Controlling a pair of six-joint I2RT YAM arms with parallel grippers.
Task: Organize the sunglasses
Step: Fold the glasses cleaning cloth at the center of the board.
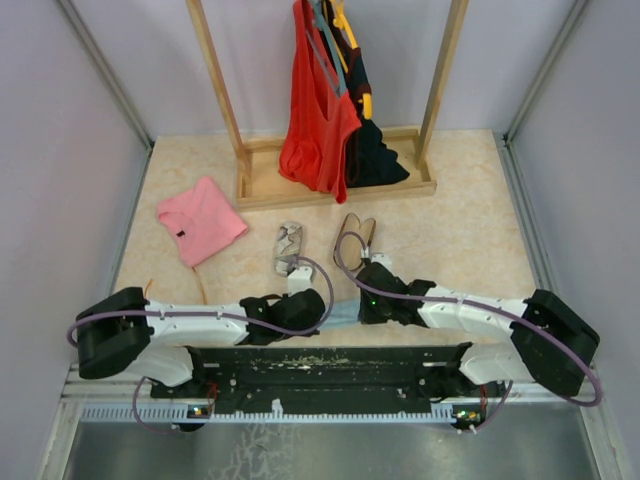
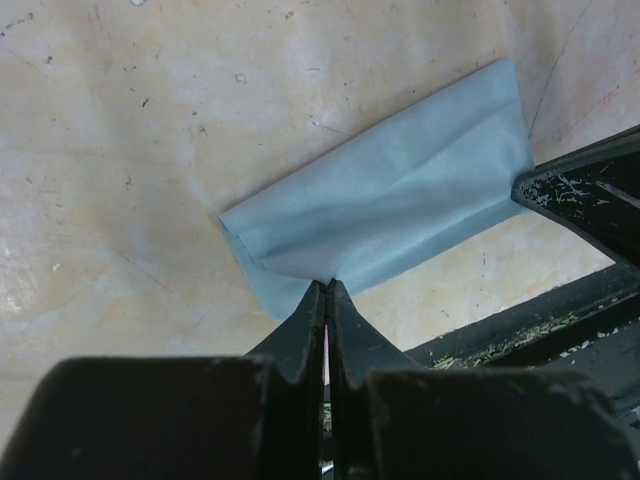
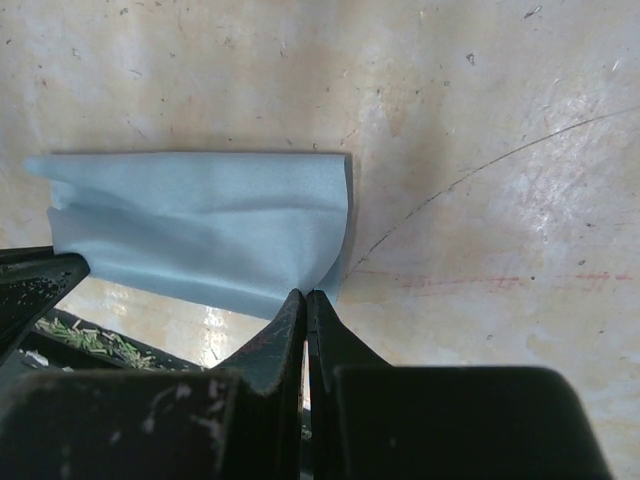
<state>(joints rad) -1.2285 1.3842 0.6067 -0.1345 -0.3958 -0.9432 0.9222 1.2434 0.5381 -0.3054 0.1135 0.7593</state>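
The sunglasses [image 1: 353, 238], with a thin dark frame and brownish lenses, lie on the table beyond my right arm, and neither gripper touches them. A folded light blue cloth [image 1: 343, 312] lies between my two grippers near the table's front edge. My left gripper [image 2: 327, 283] is shut on the cloth's [image 2: 390, 200] near edge. My right gripper [image 3: 305, 293] is shut on the cloth's [image 3: 200, 225] other end. In the top view the left gripper [image 1: 325, 310] and the right gripper [image 1: 362, 308] face each other, close together.
A grey-brown oblong thing [image 1: 288, 249], perhaps the case, lies left of the sunglasses. A pink folded garment [image 1: 200, 219] lies at the left. A wooden clothes rack [image 1: 335, 185] with red and dark garments stands at the back. The black base rail [image 1: 320, 362] runs along the front.
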